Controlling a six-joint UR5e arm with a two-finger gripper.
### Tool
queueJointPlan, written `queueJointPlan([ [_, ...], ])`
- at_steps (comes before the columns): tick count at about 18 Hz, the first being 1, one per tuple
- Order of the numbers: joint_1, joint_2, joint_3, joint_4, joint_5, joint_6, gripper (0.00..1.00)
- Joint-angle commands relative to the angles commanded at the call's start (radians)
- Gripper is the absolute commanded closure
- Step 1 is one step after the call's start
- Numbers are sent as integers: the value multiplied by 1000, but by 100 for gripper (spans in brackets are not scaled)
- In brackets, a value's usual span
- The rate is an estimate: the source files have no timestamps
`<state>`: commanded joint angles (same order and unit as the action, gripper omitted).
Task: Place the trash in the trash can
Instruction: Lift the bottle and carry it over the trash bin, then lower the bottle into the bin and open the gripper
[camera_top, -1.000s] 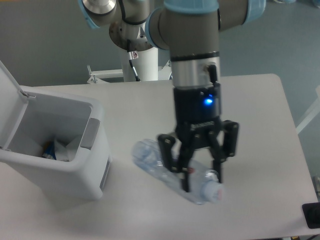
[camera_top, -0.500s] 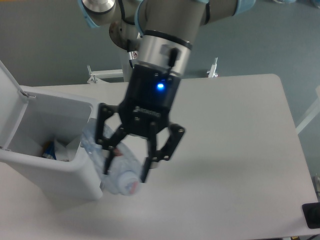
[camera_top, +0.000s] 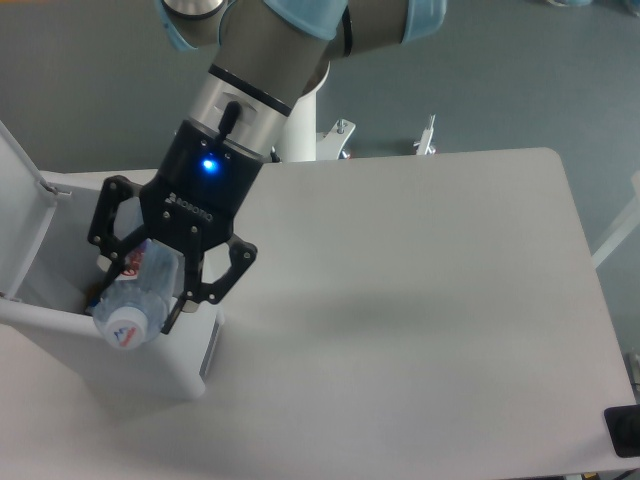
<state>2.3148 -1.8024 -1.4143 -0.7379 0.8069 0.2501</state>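
A clear plastic water bottle (camera_top: 138, 296) with a white cap hangs over the open trash can (camera_top: 120, 355), cap end toward the camera. My gripper (camera_top: 140, 296) is shut on the bottle, holding it above the bin's opening near the front right wall. The boxy white trash can stands at the table's left, its lid (camera_top: 20, 200) swung up. My gripper and the bottle hide the bin's inside, so the crumpled white tissue is not visible.
The white table (camera_top: 420, 300) stretches right of the bin. My arm comes down from the top centre, over the bin's right side. A dark object (camera_top: 624, 430) sits at the lower right corner, at the table edge.
My gripper has carried the bottle left, from the table's middle to above the trash can's opening. The arm has tilted leftward with it.
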Motion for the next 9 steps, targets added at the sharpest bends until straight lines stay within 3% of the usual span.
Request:
queueJointPlan([
  [9, -26, -49, 2, 35, 0, 5, 79],
])
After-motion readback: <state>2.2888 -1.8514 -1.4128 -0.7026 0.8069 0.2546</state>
